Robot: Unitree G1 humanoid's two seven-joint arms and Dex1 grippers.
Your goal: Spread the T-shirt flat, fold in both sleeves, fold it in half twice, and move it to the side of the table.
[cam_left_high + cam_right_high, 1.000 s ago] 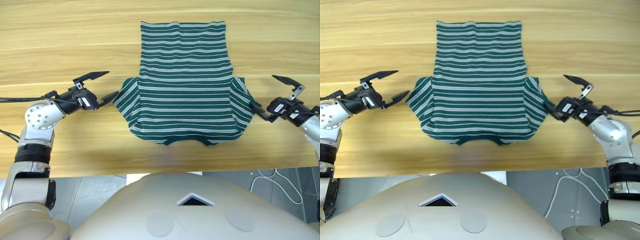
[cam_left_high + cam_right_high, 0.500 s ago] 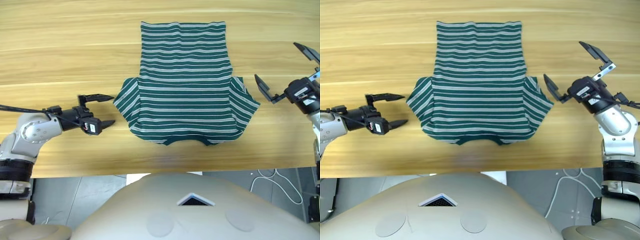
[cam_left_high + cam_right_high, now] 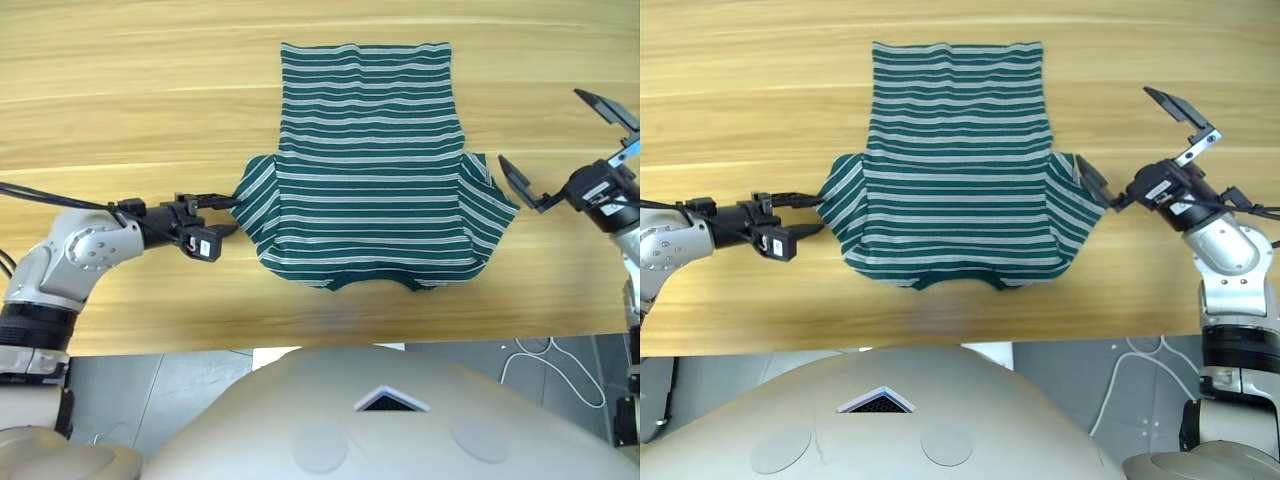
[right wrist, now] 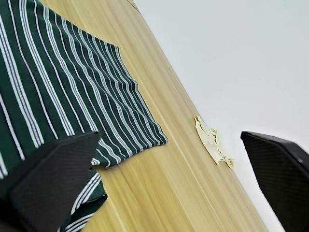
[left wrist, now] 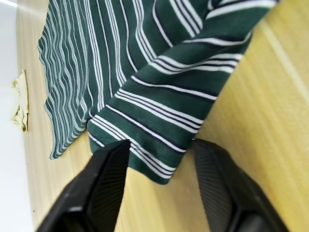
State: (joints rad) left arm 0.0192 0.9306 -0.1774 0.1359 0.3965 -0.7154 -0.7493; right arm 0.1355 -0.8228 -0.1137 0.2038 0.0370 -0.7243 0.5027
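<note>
Left tool [image 3: 232,213] half open and closing, black ribbed fingers [image 5: 104,188] low on the surface, straddling the hem of the shirt's left sleeve [image 5: 159,130] without pinching it. Right tool [image 3: 1132,143] released, spread wide; one finger hovers well above the table near the right sleeve [image 3: 485,195], the other is raised clear, and neither touches the cloth. Shirt [image 3: 370,170] is soft knit, dark green with thin pale stripes. It lies flat mid-surface, straight hem at the far end, collar end toward the near edge with a small dip in its outline, short sleeves splayed out to each side, a few shallow wrinkles along the body. The body narrows above the sleeves, so the outline is a wide lower block under a slimmer upper one. Nothing lies on the cloth, and both arms come in from the sides, level with the sleeves. Surface [image 3: 120,90] is light wood with long straight grain lines, matte. A small pale crumpled scrap [image 4: 212,140] lies at its far edge, well apart from the shirt, with plain white beyond it. Below the near edge there's grey tiled floor [image 3: 470,355] with a white cable [image 3: 540,365] looped on it.
</note>
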